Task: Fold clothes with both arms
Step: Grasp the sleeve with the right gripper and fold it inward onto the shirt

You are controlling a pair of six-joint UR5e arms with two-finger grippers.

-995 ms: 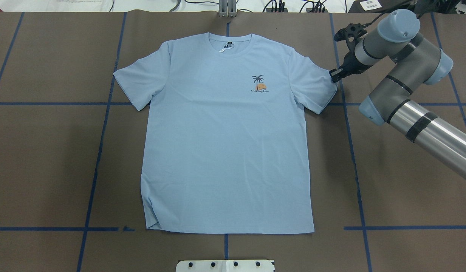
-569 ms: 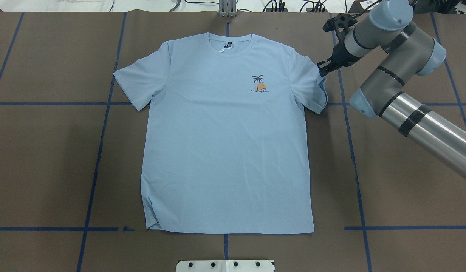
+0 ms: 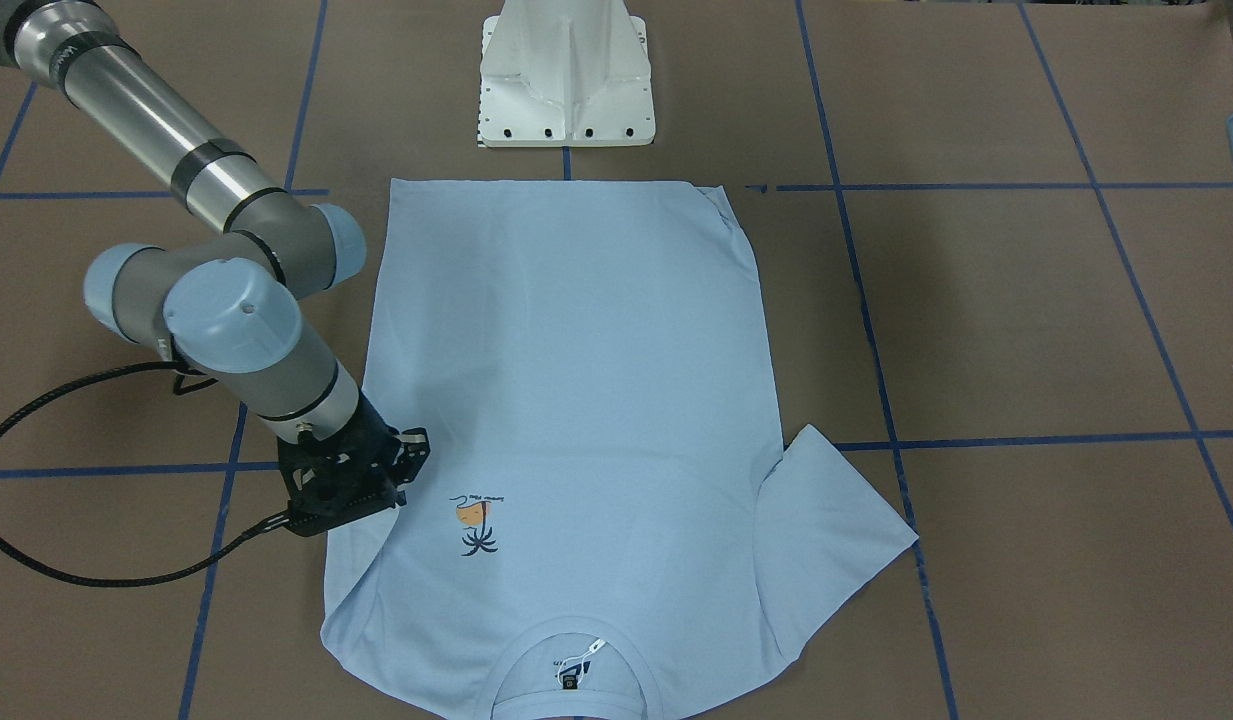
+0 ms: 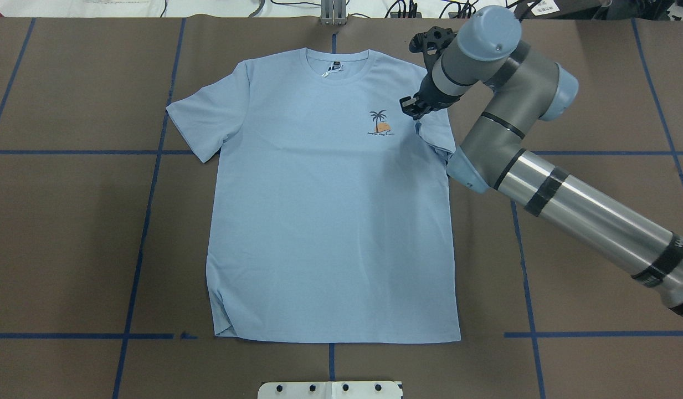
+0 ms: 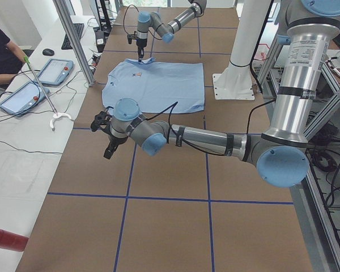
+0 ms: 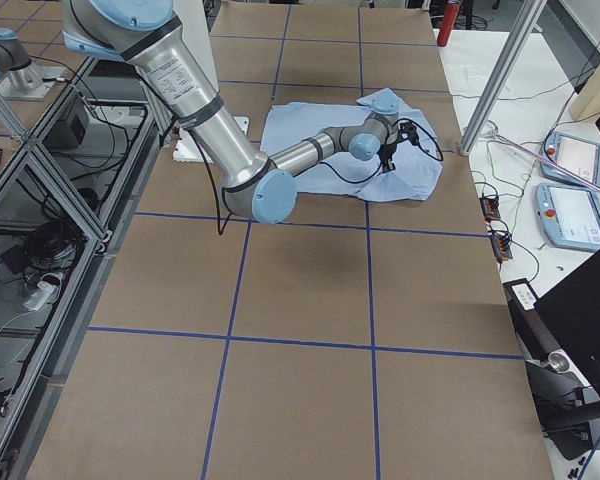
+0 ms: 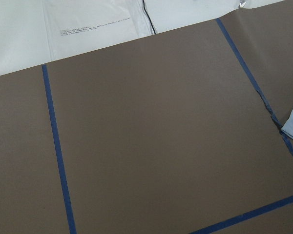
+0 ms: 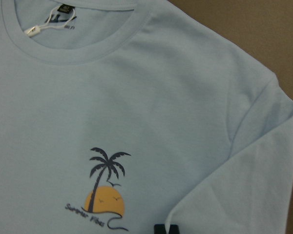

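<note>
The light blue T-shirt point(image 4: 330, 221) lies flat, face up, collar toward the far edge, also shown in the front view point(image 3: 576, 350). My right gripper point(image 4: 410, 105) is shut on the hem of the shirt's right sleeve point(image 4: 436, 133), held just right of the palm print point(image 4: 381, 123). The sleeve is lifted and folded in over the shoulder. In the right wrist view the sleeve edge point(image 8: 224, 195) runs down to a dark fingertip beside the print point(image 8: 105, 195). My left gripper point(image 5: 109, 153) hovers over bare table left of the shirt; it is open.
The white pedestal base point(image 3: 566, 80) stands at the near edge by the shirt's hem. Blue tape lines point(image 4: 147, 221) grid the brown table. The shirt's other sleeve point(image 4: 203, 119) lies flat. An operator point(image 5: 0, 51) and tablets are beyond the far edge.
My right gripper has moved left and slightly up with the sleeve hem, from beside the sleeve to next to the print, folding the sleeve over the shirt.
</note>
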